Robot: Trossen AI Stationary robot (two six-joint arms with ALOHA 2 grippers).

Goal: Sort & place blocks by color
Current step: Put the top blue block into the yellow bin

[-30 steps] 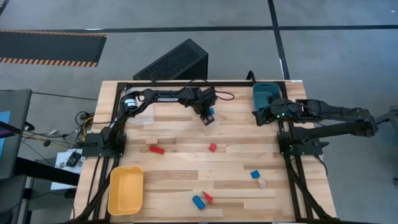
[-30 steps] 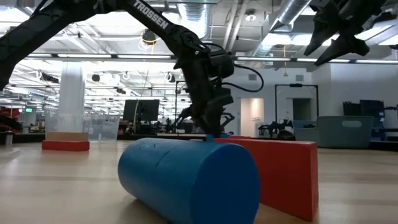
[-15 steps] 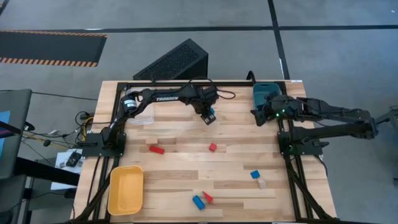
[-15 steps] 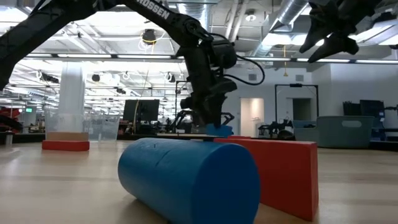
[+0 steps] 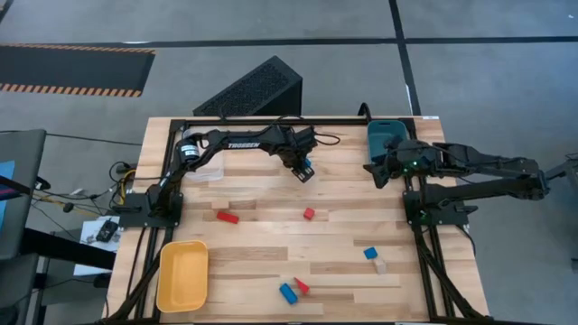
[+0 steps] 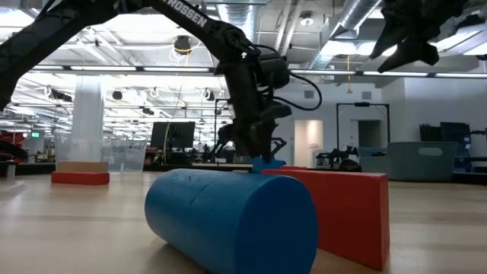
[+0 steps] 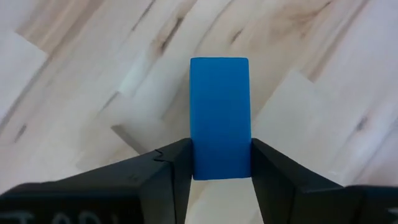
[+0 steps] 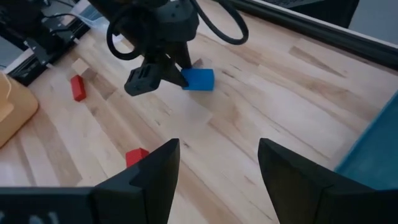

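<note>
From overhead I see my left gripper [image 5: 304, 171] at upper centre of the frame, clamped on a blue block [image 5: 307, 165] at the tabletop, while my right gripper [image 5: 375, 169] hangs beside the teal tray [image 5: 383, 134] at upper right. Red blocks [image 5: 227, 217] and further blue ones [image 5: 288, 292] lie scattered lower down, with a yellow tray [image 5: 182, 274] at lower left. At table height, a blue cylinder [image 6: 228, 217] fills the foreground. My left wrist camera shows both fingers [image 7: 168, 168] pressing the block's [image 7: 219, 116] sides. My right wrist camera shows its fingers [image 8: 155, 174] spread wide, holding nothing.
</note>
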